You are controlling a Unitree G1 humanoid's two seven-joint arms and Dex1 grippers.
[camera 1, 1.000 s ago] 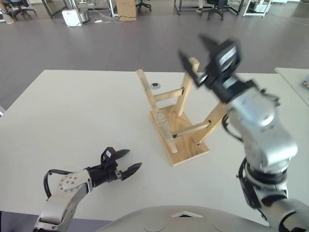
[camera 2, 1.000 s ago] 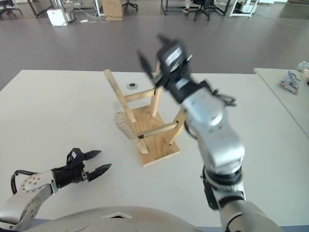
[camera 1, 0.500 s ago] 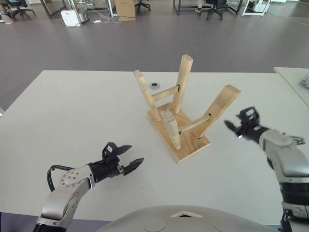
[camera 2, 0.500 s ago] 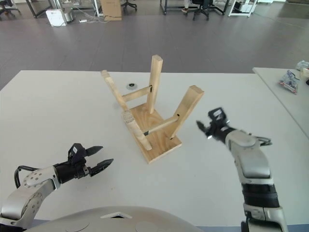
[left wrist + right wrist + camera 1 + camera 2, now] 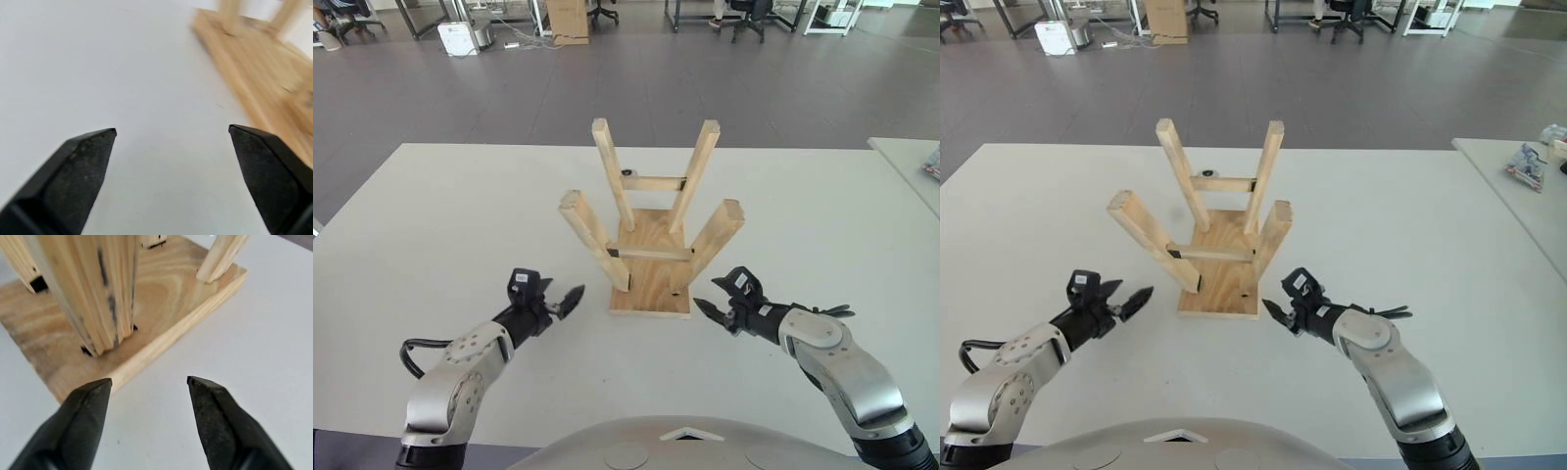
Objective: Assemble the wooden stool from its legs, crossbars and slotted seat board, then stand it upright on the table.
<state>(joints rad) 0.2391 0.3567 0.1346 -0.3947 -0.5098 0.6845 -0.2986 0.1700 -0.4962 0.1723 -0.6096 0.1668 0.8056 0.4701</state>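
Pale wooden stool (image 5: 651, 253) is assembled, upside down mid-table. Left claw (image 5: 570, 300) at its 8 o'clock, right claw (image 5: 709, 312) at 4, left wide open, right partly, both empty. Next I'd grip legs (image 5: 704, 163) and flip.

Right claw (image 5: 713, 311) off stool (image 5: 703, 171), down beside seat board (image 5: 651, 291).

Sm. round disc (image 5: 626, 173), cardboard box (image 5: 569, 20) on floor (image 5: 509, 93).

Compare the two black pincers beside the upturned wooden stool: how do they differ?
The left black pincer hovers left of the rectangular wooden seat board, bare white table between; the right black pincer is almost at the board's near right corner. The left points rightward, the right leftward. Both are open and empty.
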